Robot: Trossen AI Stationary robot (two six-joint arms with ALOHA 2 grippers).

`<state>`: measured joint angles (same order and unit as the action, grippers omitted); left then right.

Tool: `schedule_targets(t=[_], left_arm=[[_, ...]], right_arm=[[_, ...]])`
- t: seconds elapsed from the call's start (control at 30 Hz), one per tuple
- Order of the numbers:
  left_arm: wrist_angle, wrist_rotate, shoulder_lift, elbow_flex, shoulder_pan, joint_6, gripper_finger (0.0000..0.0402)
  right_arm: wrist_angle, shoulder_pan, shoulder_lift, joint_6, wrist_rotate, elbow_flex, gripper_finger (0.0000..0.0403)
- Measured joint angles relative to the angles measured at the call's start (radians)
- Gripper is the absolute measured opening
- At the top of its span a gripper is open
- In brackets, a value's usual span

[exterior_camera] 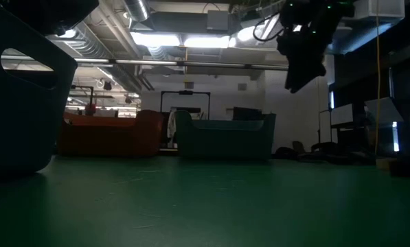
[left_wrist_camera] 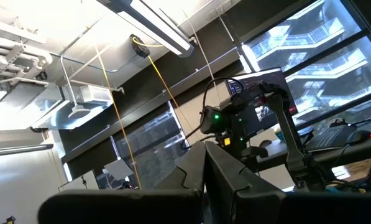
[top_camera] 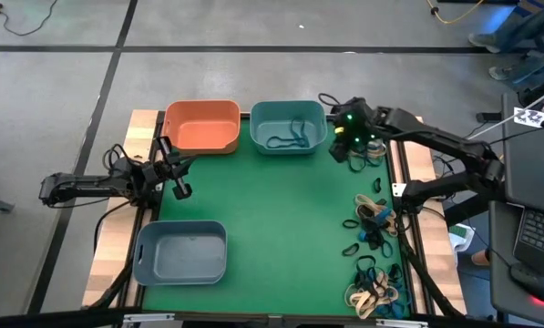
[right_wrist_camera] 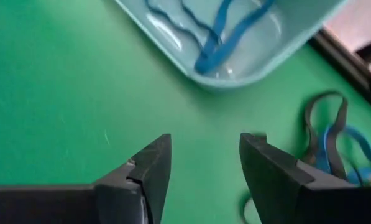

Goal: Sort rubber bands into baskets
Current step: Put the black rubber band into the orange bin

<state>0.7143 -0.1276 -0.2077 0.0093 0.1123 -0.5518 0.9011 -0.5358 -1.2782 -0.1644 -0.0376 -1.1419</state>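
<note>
While the right gripper [right_wrist_camera: 204, 168] is hovering over the green worktop [top_camera: 272, 228] just beside the teal basket [top_camera: 288, 127], its fingers [right_wrist_camera: 151, 171] are standing apart and grasping nothing. Blue-teal rubber bands [right_wrist_camera: 225, 37] are lying inside the teal basket; further rubber bands [top_camera: 372, 223] are lying scattered along the worktop's right edge. The orange basket [top_camera: 203, 125] is sitting beside the teal one, and the grey-blue basket [top_camera: 180, 252] is sitting at the front left. The left gripper [top_camera: 176, 173] is waiting near the orange basket, fingers clenched and empty.
</note>
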Motion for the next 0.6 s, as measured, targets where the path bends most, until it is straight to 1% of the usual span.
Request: schedule_targets(t=[0.33, 0.6], left_arm=[[0.000, 0.000, 0.000, 0.000, 0.000, 0.003, 0.0004], [0.000, 0.000, 0.000, 0.000, 0.000, 0.003, 0.0004]], right_arm=[[0.001, 0.000, 0.027, -0.013, 0.099, 0.117, 0.0191], [-0.138, -0.002, 0.026, -0.011, 0.118, 0.271, 0.0191]])
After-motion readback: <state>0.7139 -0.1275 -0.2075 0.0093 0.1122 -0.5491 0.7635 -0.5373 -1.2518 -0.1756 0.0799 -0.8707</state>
